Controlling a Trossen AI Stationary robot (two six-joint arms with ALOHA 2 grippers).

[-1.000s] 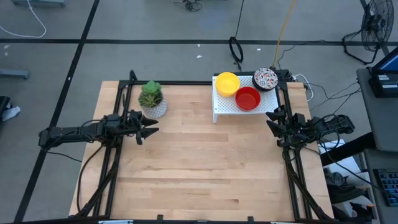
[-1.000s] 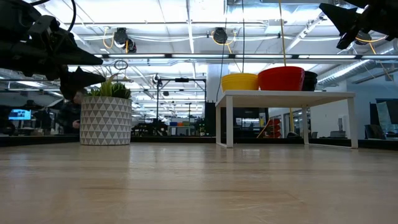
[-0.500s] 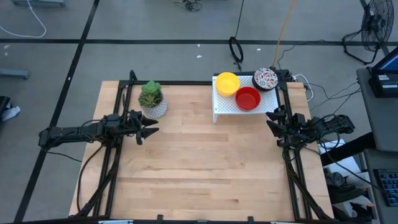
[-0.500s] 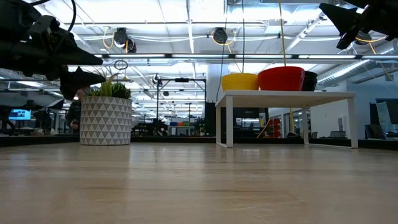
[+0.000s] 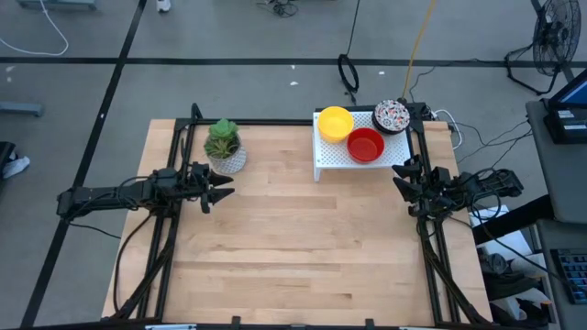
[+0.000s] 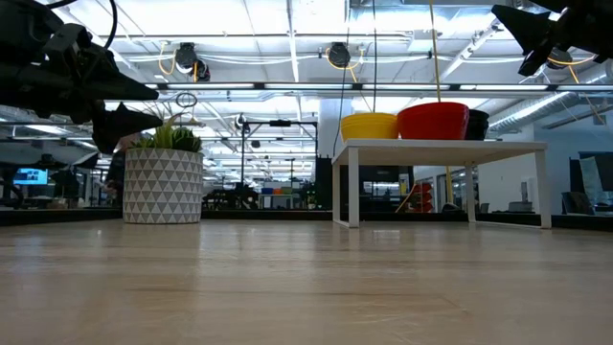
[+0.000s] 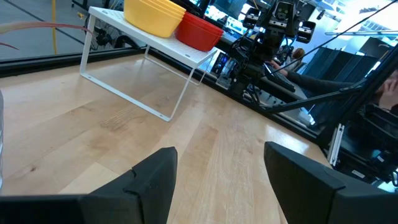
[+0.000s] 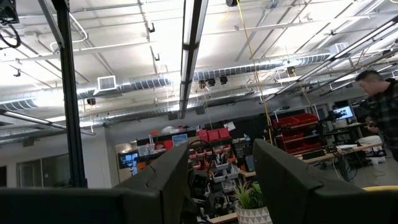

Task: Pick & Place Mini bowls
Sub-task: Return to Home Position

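High view: the white shelf (image 5: 332, 158) stands at the far edge of the table (image 5: 293, 257). On it sit the yellow bowls (image 5: 335, 123) at its left end, the red bowls (image 5: 365, 145) just beside them and nearer the front, and the speckled bowl (image 5: 392, 115) at the far right corner. All have their mouths up. The plant (image 5: 223, 144) is well to the shelf's left. The left gripper (image 5: 218, 189) hangs in front of the plant, pointing toward the shelf side. The right gripper (image 5: 400, 177) hangs just off the shelf's right front corner. Bare wood lies between them.

Low view: the yellow bowls (image 6: 369, 126), the red bowls (image 6: 433, 121) and the dark-sided speckled bowl (image 6: 477, 125) stand upright in a row on the shelf (image 6: 441, 146). The triangle-patterned pot (image 6: 163, 185) is well to its left. The left gripper (image 6: 134, 103) and right gripper (image 6: 522, 38) are both raised above shelf height.

Left wrist view: the left gripper (image 7: 221, 152) is released, its fingers spread wide with nothing between them. Beyond it the yellow bowls (image 7: 152, 15) and red bowls (image 7: 199, 34) are nested stacks, axes vertical, touching side by side on the shelf (image 7: 155, 51). The right arm (image 7: 267, 31) shows past it.

Right wrist view: the right gripper (image 8: 221, 155) is likewise released and empty. The plant (image 8: 249, 196) shows through the gap. A person (image 8: 379, 93) stands at the room's edge and red bins (image 8: 214, 134) are behind.
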